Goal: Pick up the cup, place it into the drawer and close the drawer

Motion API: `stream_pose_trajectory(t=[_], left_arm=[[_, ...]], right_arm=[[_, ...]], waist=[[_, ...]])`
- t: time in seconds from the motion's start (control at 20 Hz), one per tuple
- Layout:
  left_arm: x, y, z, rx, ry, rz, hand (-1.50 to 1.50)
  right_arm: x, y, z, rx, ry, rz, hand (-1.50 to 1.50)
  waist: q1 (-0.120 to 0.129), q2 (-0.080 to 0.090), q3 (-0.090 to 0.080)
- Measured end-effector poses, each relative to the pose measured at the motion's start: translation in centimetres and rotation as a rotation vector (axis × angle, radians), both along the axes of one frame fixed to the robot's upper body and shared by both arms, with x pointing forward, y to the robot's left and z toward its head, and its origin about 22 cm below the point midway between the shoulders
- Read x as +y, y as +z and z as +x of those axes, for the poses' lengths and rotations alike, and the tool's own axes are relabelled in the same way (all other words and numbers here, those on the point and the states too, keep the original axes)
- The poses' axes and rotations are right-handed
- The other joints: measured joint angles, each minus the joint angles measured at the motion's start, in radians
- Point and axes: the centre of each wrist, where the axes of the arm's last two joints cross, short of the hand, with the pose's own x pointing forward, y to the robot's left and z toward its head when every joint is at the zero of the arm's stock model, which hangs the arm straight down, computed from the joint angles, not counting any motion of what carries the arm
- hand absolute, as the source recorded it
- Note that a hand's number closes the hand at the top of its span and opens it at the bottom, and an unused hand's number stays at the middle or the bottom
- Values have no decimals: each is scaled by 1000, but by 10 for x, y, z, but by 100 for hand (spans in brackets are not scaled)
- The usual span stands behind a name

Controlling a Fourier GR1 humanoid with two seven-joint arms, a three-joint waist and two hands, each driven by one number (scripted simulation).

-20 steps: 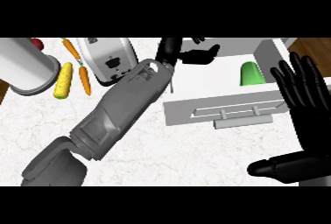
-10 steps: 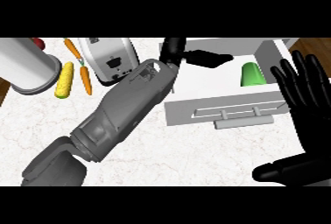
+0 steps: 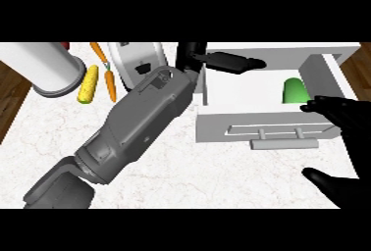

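Inside the open drawer (image 3: 217, 126), near its right wall, sits the green cup (image 3: 293, 91); the left hand (image 3: 221, 60) hangs over the drawer's back left corner, fingers straight, holding nothing. At the right edge of the worktop (image 3: 43, 142) the right hand (image 3: 352, 125) shows with fingers spread.

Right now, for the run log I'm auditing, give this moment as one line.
drawer open | cup inside | left hand open over its left wall | right hand open at its right
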Motion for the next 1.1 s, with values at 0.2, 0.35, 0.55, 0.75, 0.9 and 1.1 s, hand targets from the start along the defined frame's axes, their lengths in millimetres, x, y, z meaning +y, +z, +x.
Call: stream_pose_trajectory(t=[0.2,0.35,0.55,0.75,0.9,1.1], left_arm=[[22,7,5,5,19,-53,-150],[47,1,4,24,45,-91,-150],[79,-7,-7,41,80,-120,-150],[122,-14,-23,58,115,-138,-150],[154,-25,-41,72,131,-148,-150],[186,-43,-64,89,141,-163,-150]], right_arm=[[-7,2,-4,-11,21,-128,150],[-10,3,-8,-13,16,-218,150],[-12,-1,-8,-1,8,-321,150],[-9,-8,-11,23,0,-395,150],[-9,-14,-8,41,-21,-437,150],[1,-28,-2,49,-35,-521,150]], waist=[[21,-5,0],[41,-11,-1],[56,-14,-1],[59,-14,0],[59,-12,0],[53,-8,0]])
